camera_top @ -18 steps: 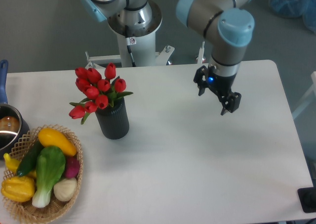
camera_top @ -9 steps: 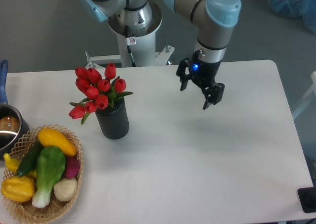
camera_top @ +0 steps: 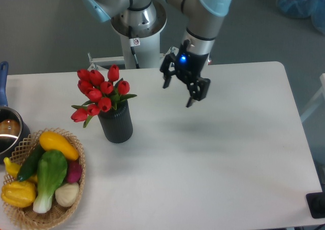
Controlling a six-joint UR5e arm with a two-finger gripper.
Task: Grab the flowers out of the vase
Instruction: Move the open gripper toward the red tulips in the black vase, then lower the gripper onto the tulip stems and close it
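Several things sit close on the left: a wicker basket (camera_top: 48, 209) of glossy vegetables, then the flowers (camera_top: 100, 94), smooth red tulip heads standing in the ribbed dark vase (camera_top: 117, 122) on the matte white counter (camera_top: 213, 159). To the right the gripper (camera_top: 181, 88) hangs well apart, jaws spread wide. A skewed pull might tip the narrow vase (it looks light), or crush the soft petals.

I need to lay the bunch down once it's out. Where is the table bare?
The table is bare right of the vase across to its right edge, below the gripper. The left edge is crowded: wicker basket and pot, with the flowers just above.
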